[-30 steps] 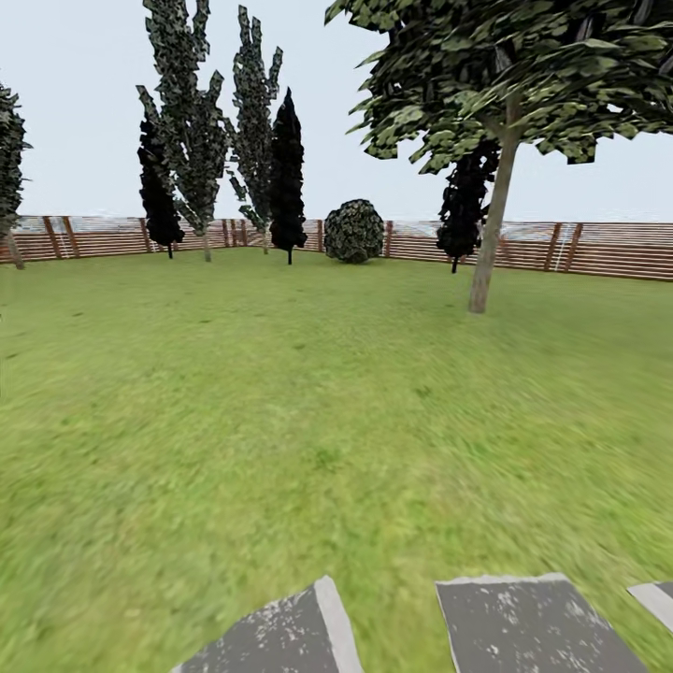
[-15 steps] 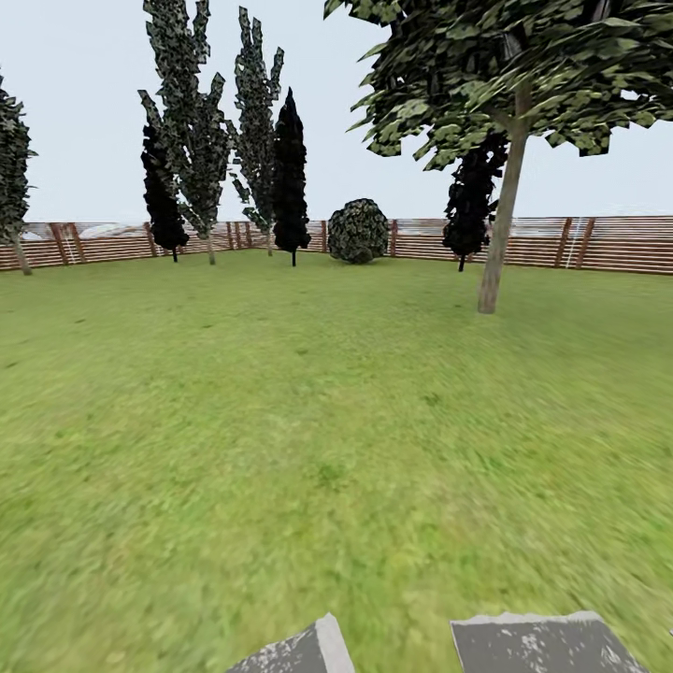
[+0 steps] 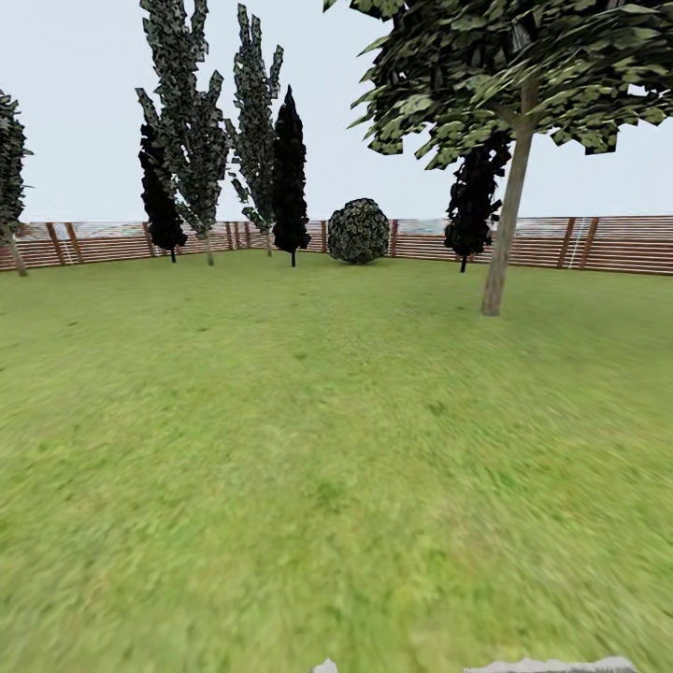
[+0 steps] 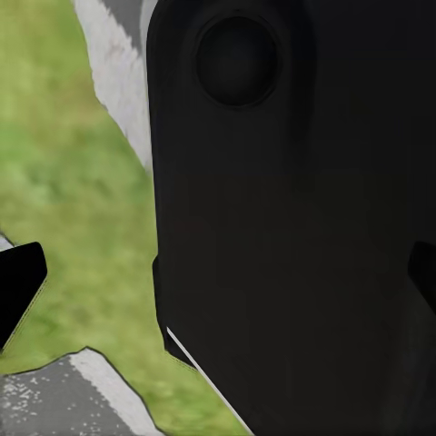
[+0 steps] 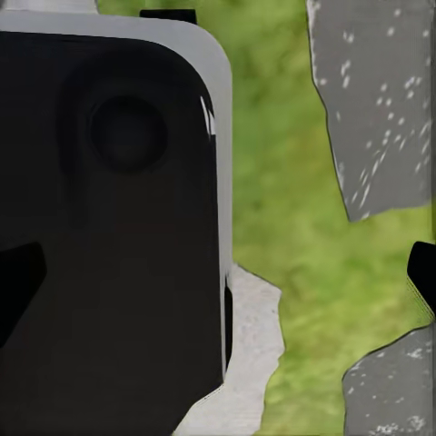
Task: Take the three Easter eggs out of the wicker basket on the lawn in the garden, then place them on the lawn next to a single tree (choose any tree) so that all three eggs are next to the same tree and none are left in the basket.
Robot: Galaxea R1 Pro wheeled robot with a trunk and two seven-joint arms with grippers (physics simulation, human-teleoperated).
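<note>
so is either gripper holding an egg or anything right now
Cannot be told: both wrist views are mostly blocked by dark robot body over the lawn; no egg shows.

left wrist housing [image 4: 291,227]: big matte black block, rounded corners, one round recessed dimple near an end; thin pale line along one lower edge.
left fingertip [image 4: 18,282]: black, blunt wedge at frame edge.
right wrist housing [image 5: 109,218]: same black block, round dimple, light grey rounded rim.
right fingertip [image 5: 423,272]: black sliver at frame edge.
</note>
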